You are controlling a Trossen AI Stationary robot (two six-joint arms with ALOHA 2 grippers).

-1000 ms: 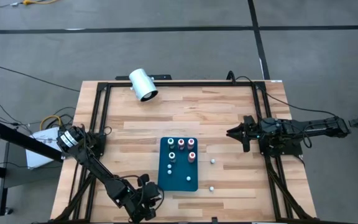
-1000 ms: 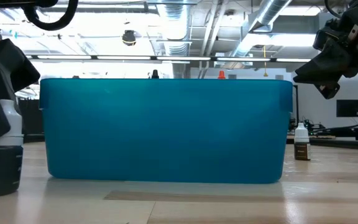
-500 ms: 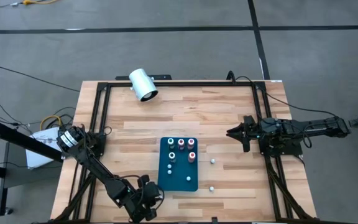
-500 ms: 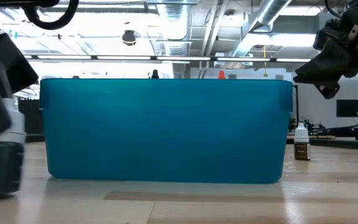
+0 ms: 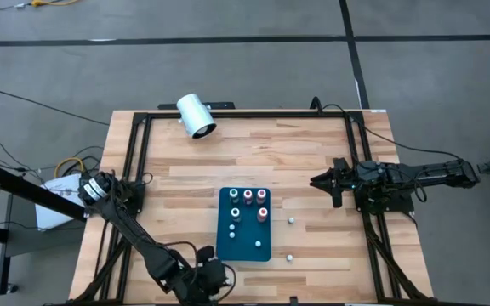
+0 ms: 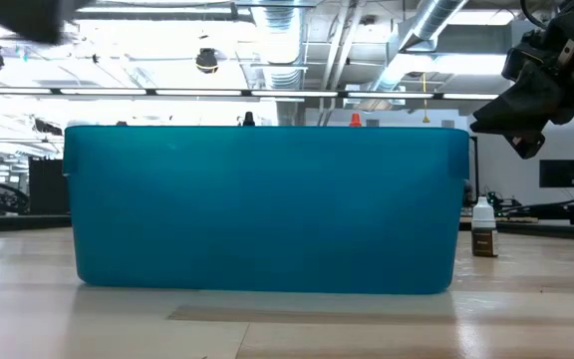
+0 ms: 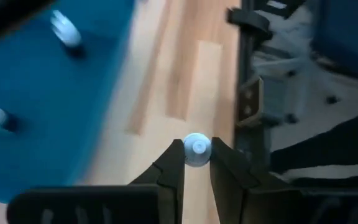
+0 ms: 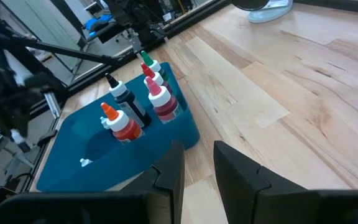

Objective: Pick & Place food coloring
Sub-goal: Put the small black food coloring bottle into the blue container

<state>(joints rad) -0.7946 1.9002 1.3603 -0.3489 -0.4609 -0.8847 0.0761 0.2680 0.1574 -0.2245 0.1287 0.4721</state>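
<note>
Left gripper (image 7: 197,163) pinches a white-topped bottle (image 7: 197,149); low view misses it.

We see a teal bin (image 5: 245,224) on the pale striped-wood table (image 5: 262,153), bottles (image 8: 140,102) topped orange, black, pink, red and green, a white cylinder (image 5: 196,116), and dark grippers (image 7: 196,163).

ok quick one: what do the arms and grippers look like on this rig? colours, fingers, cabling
Both arms are dark, near-black jointed links. The left gripper has two matte black fingers that taper to narrow tips. The right gripper has the same black fingers, blockier near the base. The left arm has a silver-and-black cylindrical joint near its base. Black cables run along the right arm. No markings are legible.
</note>
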